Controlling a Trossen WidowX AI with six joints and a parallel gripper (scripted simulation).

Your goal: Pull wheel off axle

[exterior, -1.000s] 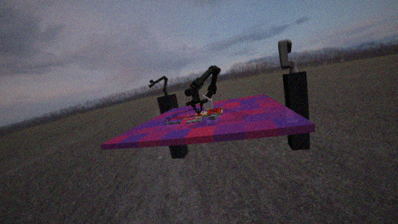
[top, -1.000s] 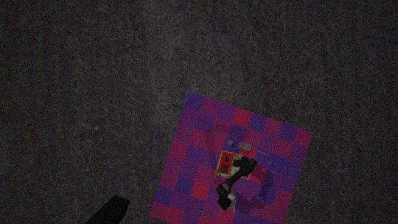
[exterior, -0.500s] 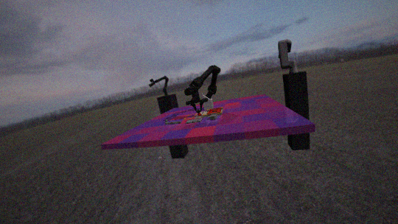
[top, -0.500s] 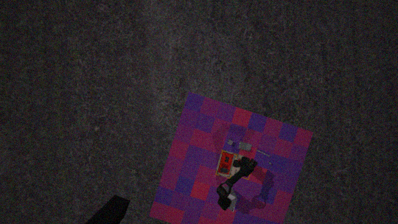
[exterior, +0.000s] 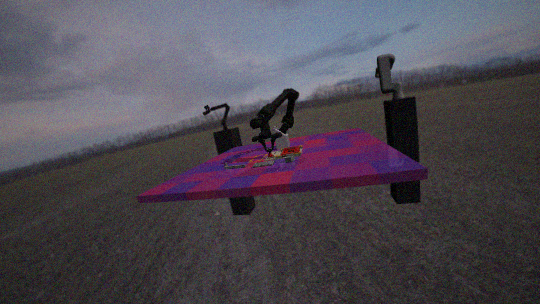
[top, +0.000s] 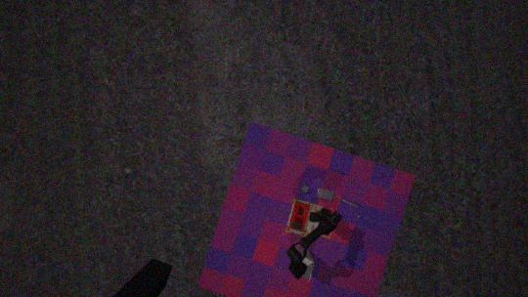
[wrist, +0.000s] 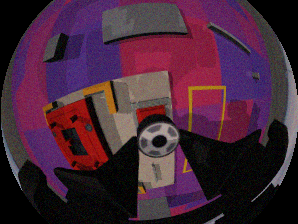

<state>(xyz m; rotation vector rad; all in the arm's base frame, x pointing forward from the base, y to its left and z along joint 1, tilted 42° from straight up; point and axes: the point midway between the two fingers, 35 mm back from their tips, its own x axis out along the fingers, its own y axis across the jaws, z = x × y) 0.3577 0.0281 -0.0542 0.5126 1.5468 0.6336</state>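
Wrist view showed the checkered purple-pink counter (wrist: 166,63) under everything, a grey block (wrist: 143,22) lying near its far side, a red part (wrist: 76,137) left of centre. Tool (wrist: 157,141) was clamped on the wheel (wrist: 157,139), above a beige plate (wrist: 143,92), beside the yellow-outlined area (wrist: 206,112).

We see open outdoor ground at dusk, bare field (exterior: 450,240), cloudy sky (exterior: 125,55), distant treeline (exterior: 450,72), a checkered bench (exterior: 350,165) standing alone

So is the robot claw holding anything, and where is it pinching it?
Yes. The gripper is shut on the wheel, pinching its rim from both sides.
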